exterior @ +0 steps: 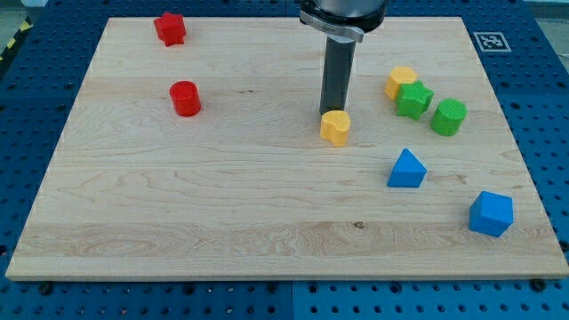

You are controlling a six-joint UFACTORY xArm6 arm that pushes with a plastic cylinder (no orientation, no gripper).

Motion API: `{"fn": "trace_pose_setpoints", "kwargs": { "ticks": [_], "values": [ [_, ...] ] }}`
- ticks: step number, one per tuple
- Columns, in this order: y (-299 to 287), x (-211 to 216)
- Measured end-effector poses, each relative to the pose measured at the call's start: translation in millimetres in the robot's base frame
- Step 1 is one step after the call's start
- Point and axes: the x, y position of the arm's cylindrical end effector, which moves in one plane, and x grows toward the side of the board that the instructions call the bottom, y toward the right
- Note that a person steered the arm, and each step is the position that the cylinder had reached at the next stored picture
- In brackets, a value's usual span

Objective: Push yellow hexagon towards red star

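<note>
A yellow heart-shaped block (335, 128) lies near the middle of the wooden board, a little right of centre. My tip (334, 113) stands right at its top edge in the view and appears to touch it. The red star (169, 28) lies far off at the view's top left. A second yellow block (400, 82) lies to the right, against a green star.
A red cylinder (185, 98) lies below the red star on the left. A green star (414, 99) and a green round block (449, 116) sit at the right. A blue triangle (406, 169) and a blue chunky block (491, 213) lie at the lower right. The board (222, 222) ends on a blue pegboard.
</note>
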Motion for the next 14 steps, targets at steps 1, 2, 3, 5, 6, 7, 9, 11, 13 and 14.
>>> {"fn": "trace_pose_setpoints", "kwargs": {
  "ticks": [1, 2, 3, 5, 6, 7, 9, 11, 13, 14],
  "values": [
    [0.0, 3.8],
    [0.0, 5.3],
    [-3.0, -10.6],
    [33.6, -119.4],
    [117.5, -119.7],
    [158.0, -73.8],
    [111.8, -45.2],
    [38.1, -48.0],
    [-2.2, -71.8],
    [-20.6, -77.9]
  ]
}}
